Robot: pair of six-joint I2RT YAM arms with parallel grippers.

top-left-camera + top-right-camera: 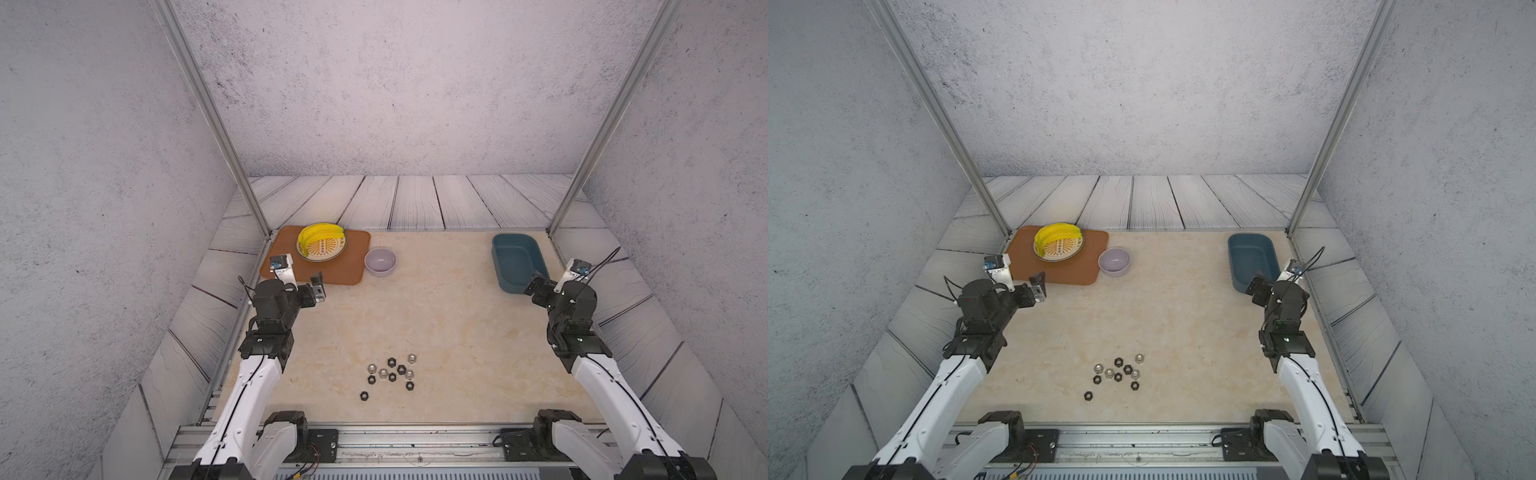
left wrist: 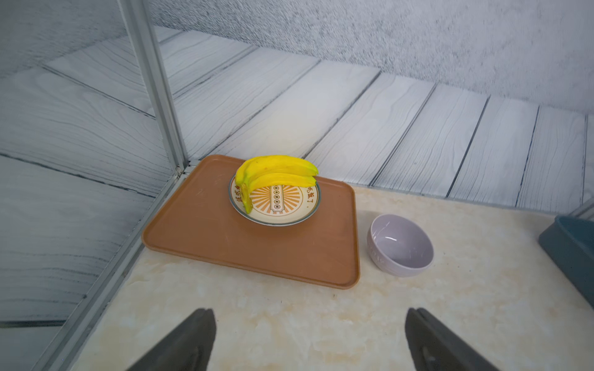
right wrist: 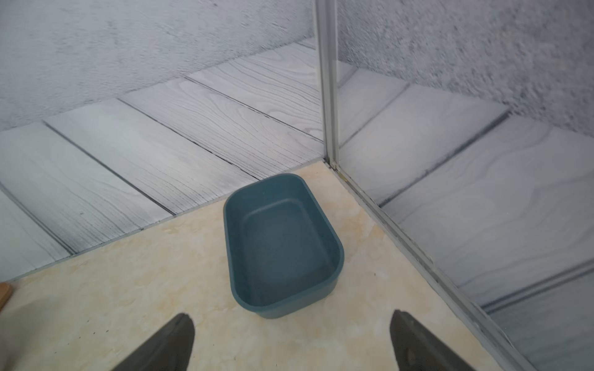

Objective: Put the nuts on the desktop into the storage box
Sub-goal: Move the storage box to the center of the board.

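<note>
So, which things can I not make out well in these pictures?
- Nuts: too small in both top views for a sure count; neither wrist view shows them.
- Box: the right arm hides its near corner in both top views; the left wrist view's edge cuts it off.
- Left hand, right hand: each wrist view shows only the fingertips, cut by the edge.
- Plate: bananas cover part of its writing.

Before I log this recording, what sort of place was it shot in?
Most likely a staged robot test booth, not a real room: aluminium frame posts edge concrete-look wall panels, and the left arm and right arm are mounted on a metal rail at the edge of the desktop.
</note>
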